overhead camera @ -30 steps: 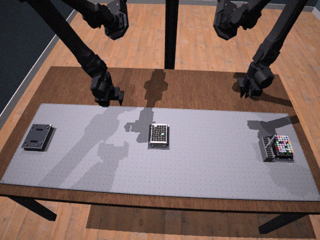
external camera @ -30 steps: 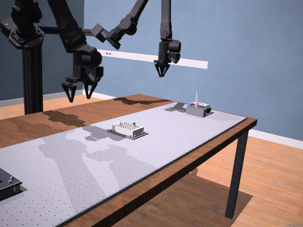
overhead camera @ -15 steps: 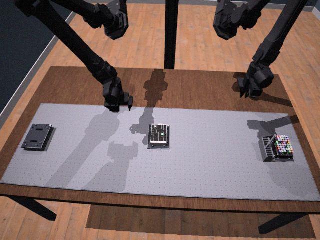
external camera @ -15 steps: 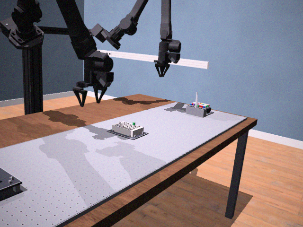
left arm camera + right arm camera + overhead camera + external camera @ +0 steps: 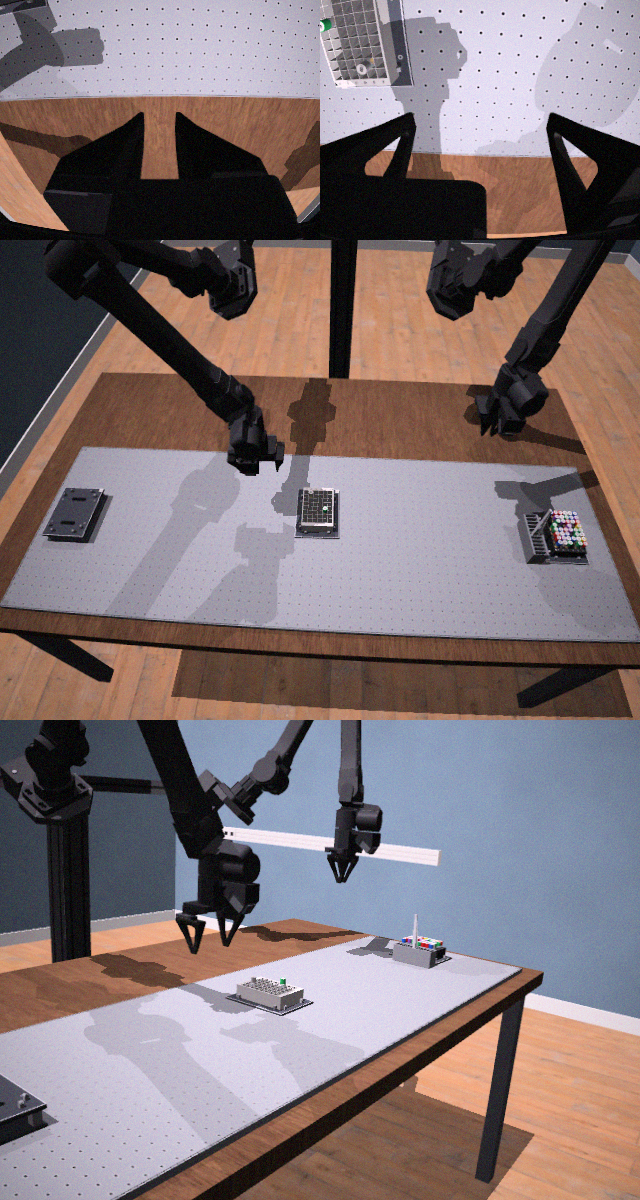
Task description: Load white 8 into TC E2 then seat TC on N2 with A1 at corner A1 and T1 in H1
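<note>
The carrier TC (image 5: 316, 524) (image 5: 289, 1001) (image 5: 381, 35) sits on a dark plate in the middle. It holds a green-capped vial (image 5: 324, 508) (image 5: 282, 981) (image 5: 324, 25) and a white-capped vial (image 5: 310, 491) (image 5: 253, 979) (image 5: 361, 69); their well names are unreadable. The forceps T1 (image 5: 541, 523) (image 5: 415, 929) lean in the slotted holder H1 (image 5: 533, 554) (image 5: 412, 955), beside rack R1 (image 5: 567, 551). My right gripper (image 5: 265, 467) (image 5: 210, 948) (image 5: 481, 120) is wide open, empty, high behind TC. My left gripper (image 5: 492, 433) (image 5: 340, 881) (image 5: 159, 120) is narrowly open, empty, high behind R1.
The raised nest N2 (image 5: 74, 513) (image 5: 15, 1104) stands at the far left in the top view, with nothing on it. R1 holds many colour-capped vials. H1 stands close against R1's side. A dark edge shows at the left wrist view's upper left corner.
</note>
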Controlling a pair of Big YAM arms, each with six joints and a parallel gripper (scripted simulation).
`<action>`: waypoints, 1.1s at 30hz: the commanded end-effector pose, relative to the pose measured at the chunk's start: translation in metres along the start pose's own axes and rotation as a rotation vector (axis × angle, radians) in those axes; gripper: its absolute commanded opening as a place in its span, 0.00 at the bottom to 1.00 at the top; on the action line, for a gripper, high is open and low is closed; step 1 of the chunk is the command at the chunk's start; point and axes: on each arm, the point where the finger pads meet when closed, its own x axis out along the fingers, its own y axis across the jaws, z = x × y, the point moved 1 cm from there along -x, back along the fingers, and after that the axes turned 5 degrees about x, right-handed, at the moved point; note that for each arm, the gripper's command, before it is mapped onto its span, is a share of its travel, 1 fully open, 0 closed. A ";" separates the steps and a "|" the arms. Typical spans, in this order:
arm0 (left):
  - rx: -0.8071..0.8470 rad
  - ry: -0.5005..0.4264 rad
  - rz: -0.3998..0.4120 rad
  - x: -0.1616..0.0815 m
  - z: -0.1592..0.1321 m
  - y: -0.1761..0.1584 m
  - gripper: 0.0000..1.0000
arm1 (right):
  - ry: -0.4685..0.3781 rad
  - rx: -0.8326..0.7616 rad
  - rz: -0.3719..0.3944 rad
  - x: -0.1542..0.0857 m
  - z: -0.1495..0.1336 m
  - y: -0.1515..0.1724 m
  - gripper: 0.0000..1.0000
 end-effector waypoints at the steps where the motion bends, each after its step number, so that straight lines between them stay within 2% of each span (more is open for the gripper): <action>1: -0.014 -0.009 0.006 -0.001 0.004 0.003 0.24 | -0.008 0.014 0.010 0.004 0.003 0.022 1.00; 33: -0.014 -0.009 0.006 -0.001 0.004 0.003 0.24 | 0.000 0.005 0.009 0.050 0.017 0.124 1.00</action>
